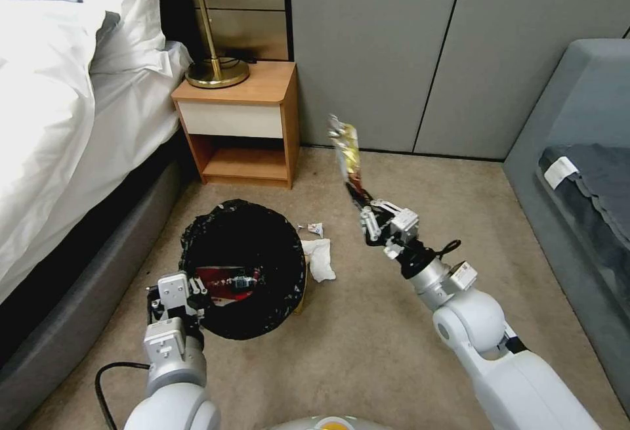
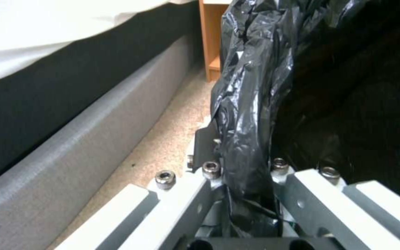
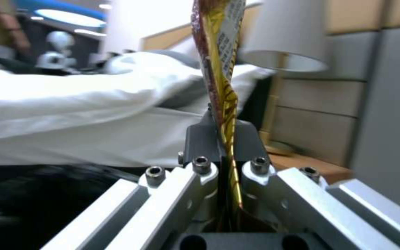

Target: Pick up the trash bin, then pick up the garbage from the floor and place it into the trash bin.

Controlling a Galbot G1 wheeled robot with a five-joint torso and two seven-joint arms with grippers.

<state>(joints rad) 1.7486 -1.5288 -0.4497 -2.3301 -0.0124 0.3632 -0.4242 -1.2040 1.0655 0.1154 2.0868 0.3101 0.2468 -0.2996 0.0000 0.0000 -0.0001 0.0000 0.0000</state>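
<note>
Left gripper (image 1: 197, 285) clamped on near rim of trash bin (image 1: 243, 269), black liner pinched; red wrapper (image 1: 223, 282) inside. White tissue (image 1: 319, 259) on floor (image 1: 367, 325) just beside bin. Right gripper (image 1: 364, 207) raised, pinching yellow snack wrapper (image 1: 346, 151) upright. Nightstand (image 1: 243, 125) beyond.

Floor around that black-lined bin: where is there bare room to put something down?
Bare carpet spreads between the trash bin and the grey couch, below the right pincer. Crowded: beside the bin's rim, a white tissue and small wrapper.

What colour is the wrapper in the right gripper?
Yellow-gold with dark red, on the wrapper pinched by the right gripper; clearest in the right wrist view.
</note>
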